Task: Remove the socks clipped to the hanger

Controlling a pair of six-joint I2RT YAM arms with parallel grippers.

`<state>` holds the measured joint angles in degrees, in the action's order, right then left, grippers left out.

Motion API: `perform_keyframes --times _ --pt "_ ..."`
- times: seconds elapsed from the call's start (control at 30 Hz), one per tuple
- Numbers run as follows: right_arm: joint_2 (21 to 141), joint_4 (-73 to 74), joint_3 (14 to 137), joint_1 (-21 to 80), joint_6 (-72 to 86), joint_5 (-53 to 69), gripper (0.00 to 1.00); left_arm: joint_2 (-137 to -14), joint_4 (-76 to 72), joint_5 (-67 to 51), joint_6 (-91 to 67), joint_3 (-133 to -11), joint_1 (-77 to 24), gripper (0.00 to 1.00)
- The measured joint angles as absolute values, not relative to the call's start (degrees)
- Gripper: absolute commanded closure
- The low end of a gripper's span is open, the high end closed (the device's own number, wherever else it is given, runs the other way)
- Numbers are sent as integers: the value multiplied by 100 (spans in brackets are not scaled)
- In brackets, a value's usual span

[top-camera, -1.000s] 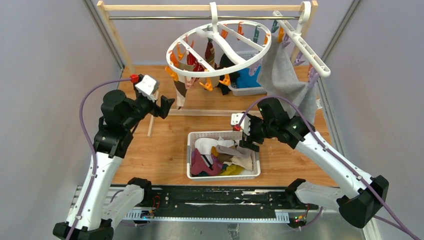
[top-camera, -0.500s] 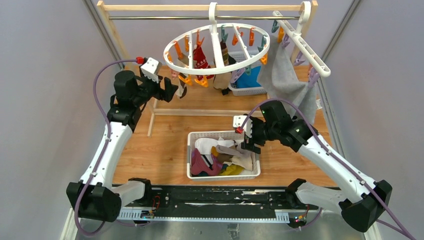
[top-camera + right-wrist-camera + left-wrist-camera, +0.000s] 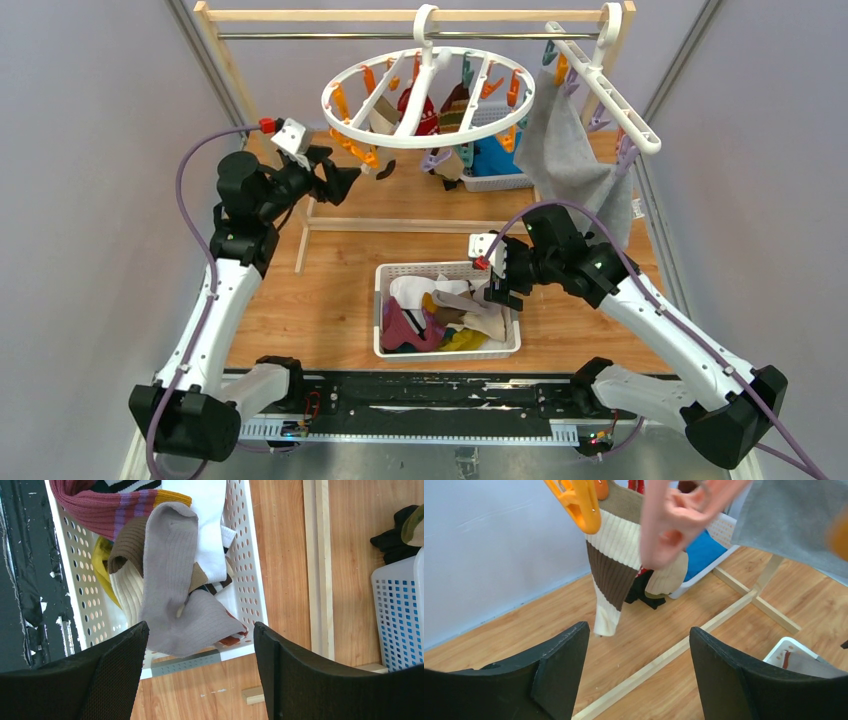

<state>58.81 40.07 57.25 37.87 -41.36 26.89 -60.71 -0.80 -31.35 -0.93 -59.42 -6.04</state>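
Found the hanger suspended by its hook from a wooden rail. Saw socks clipped under the hanger: a brown-cream striped sock at its left side beneath an orange clip, a red patterned sock nearer its middle, and others behind too overlapped to tell apart. Located the left hand just below the hanger's left rim, raised off the tabletop, with jaws spread wide and gripping nothing. Confirmed through the left wrist view the brown-cream striped sock hanging ahead of the gap, touching neither jaw. Located the right hand well below the hanger, toward the near side, likewise with jaws wide apart and nothing between them. Noted directly beneath that hand a white basket, well below the hanger, holding loose socks, with a grey sock draped on top, clear of both jaws. Noted a grey cloth just right of the hanger, pinned to a straight clip rack on the same rail. Noted a second white basket behind and below the hanger, with something blue inside.
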Motion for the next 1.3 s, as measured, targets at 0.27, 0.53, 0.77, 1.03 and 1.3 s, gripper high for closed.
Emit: perform_keyframes --times 0.27,0.53,0.77,1.03,1.3 --pt "5887 4007 5723 3787 -4132 2689 24 -5378 19 -3197 56 -5710 -600 24" --pt "5979 4007 5725 3787 -4064 2698 24 -4967 753 -2943 563 -5833 -596 19" --pt "6119 4007 5725 3787 -4007 2707 24 -5561 1087 -2921 556 -6619 -589 17" --pt "6123 4007 5725 3787 -4003 2711 24 -6082 843 -3583 -8 -7330 -580 32" --pt "6088 3966 5723 3787 -4005 2727 24 -6333 456 -4222 -781 -7481 -609 62"
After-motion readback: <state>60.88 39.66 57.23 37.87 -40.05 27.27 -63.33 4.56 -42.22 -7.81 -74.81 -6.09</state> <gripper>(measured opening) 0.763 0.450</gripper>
